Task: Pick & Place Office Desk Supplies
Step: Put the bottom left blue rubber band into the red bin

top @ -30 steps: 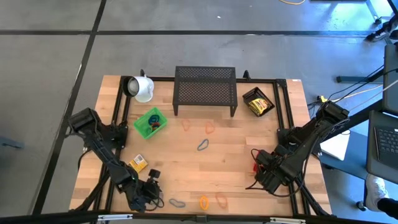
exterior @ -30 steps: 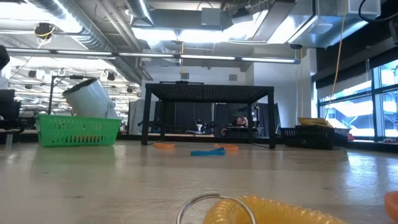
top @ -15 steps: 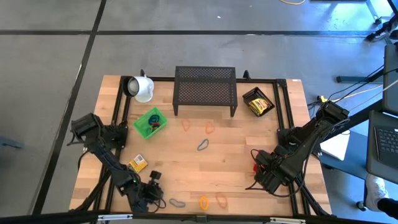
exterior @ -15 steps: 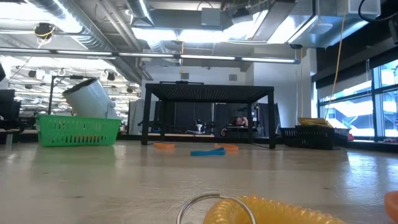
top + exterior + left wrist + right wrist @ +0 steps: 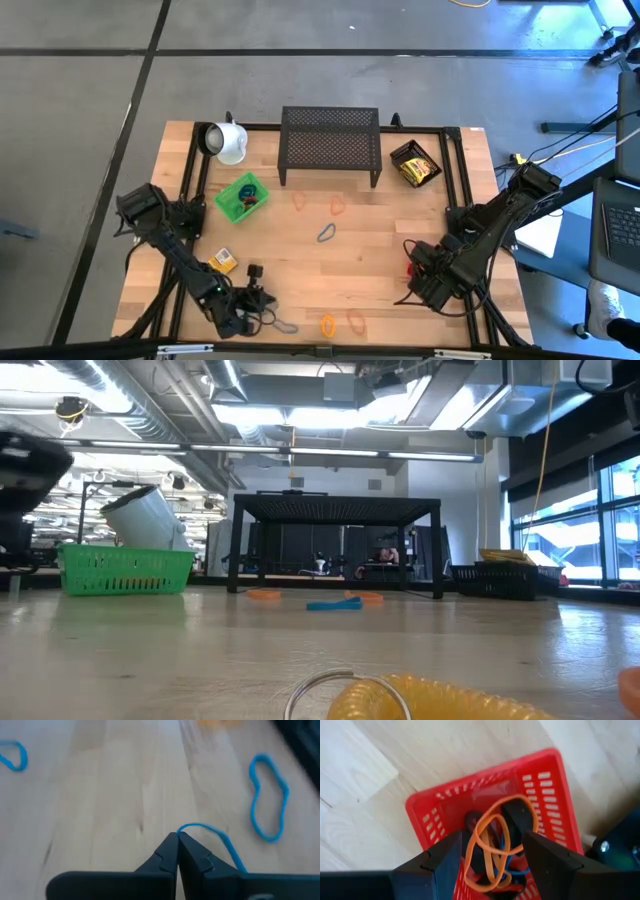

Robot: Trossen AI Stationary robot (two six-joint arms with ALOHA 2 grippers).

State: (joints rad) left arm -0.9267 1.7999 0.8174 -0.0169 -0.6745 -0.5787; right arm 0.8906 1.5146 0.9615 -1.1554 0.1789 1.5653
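Since a second ago the left gripper (image 5: 177, 838) has slid toward the blue loops at the table's near edge and its jaws have pressed together — pinching one blue band (image 5: 210, 832). Two more blue bands (image 5: 268, 797) lie ahead of the jaws. Right gripper (image 5: 492, 845) hangs spread over a red basket (image 5: 555, 785) — nothing between its fingers.

blue loop (image 5: 268, 795) | red basket (image 5: 550, 785) | orange loop (image 5: 495, 845) | green basket (image 5: 240, 196) | black mesh shelf (image 5: 331, 145)
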